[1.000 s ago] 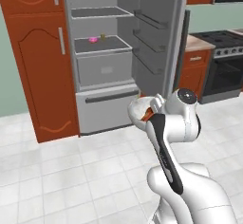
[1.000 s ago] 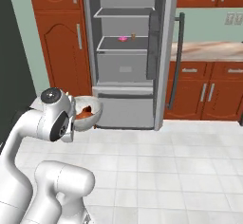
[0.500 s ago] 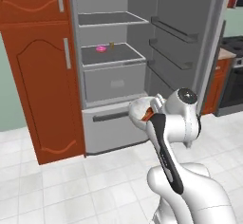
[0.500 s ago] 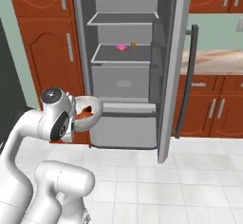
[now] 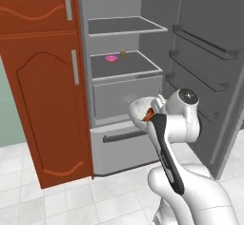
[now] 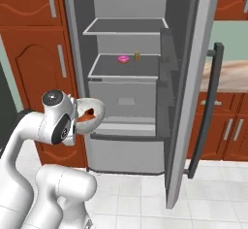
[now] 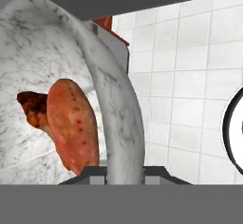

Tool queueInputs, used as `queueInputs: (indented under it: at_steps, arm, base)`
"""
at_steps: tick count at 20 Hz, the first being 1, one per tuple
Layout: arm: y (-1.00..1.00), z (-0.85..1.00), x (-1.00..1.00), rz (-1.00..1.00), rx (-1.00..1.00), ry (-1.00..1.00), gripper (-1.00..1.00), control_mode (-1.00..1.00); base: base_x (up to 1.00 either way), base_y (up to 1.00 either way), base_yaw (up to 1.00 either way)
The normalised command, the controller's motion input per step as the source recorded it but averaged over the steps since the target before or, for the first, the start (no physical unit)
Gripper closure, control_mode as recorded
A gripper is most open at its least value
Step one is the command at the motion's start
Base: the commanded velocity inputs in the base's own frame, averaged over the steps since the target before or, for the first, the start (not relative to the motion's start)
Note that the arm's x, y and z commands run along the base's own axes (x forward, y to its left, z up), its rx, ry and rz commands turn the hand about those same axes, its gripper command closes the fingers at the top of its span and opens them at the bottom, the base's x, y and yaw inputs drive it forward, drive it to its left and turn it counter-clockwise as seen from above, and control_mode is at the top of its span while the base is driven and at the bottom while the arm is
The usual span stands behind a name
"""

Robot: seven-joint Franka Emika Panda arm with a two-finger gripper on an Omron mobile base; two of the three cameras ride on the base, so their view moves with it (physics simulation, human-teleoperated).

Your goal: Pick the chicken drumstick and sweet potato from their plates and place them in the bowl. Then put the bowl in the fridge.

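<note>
Base has rolled nearer the grey fridge (image 5: pixel 124 71); claw (image 7: pixel 124 173) pinches the speckled round bowl (image 7: pixel 114 104) rim

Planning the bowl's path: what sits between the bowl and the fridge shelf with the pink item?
Only a closed grey drawer front below the shelf; the gap from the bowl is otherwise bare, seen in the right base view.

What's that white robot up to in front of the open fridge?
The robot's gripper is shut on the rim of a speckled bowl, held in front of the open fridge. The sweet potato and chicken drumstick already lie inside the bowl. It has not yet been set on a shelf.
</note>
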Motion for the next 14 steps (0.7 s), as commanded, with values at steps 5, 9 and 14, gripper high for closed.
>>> queueInputs:
  at_steps: [5,9,14]
  arm:
    - [0.0,0.0,0.0,0.0,0.0,0.0,1.0,1.0]
    - [0.0,0.0,0.0,0.0,0.0,0.0,1.0,1.0]
    - [0.0,0.0,0.0,0.0,0.0,0.0,1.0,1.0]
  base:
    - [0.73,0.0,0.04]
    - [0.61,-0.12,0.0]
    - [0.45,-0.2,0.0]
